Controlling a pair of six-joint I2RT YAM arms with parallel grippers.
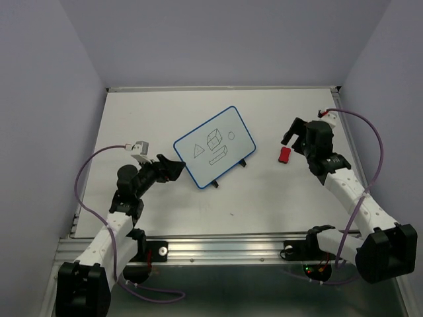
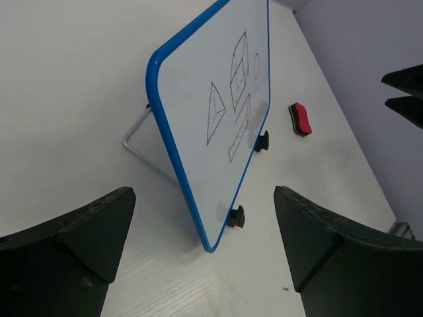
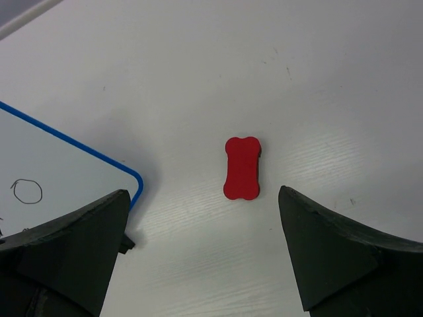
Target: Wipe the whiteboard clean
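Left hand (image 1: 175, 169), jaws spread and empty, at 8 o'clock on the bench (image 1: 264, 198), facing the whiteboard (image 1: 215, 146). The whiteboard stands tilted on its wire stand (image 2: 135, 142) at mid-bench and bears 4 black shapes. A red eraser (image 1: 284, 155) lies near it at 3 o'clock. Right hand (image 1: 291, 133) hovers over the eraser, jaws spread, empty.

Propped whiteboard (image 2: 198, 86) bears drawn shapes; red eraser (image 2: 301, 119) lies beyond it.
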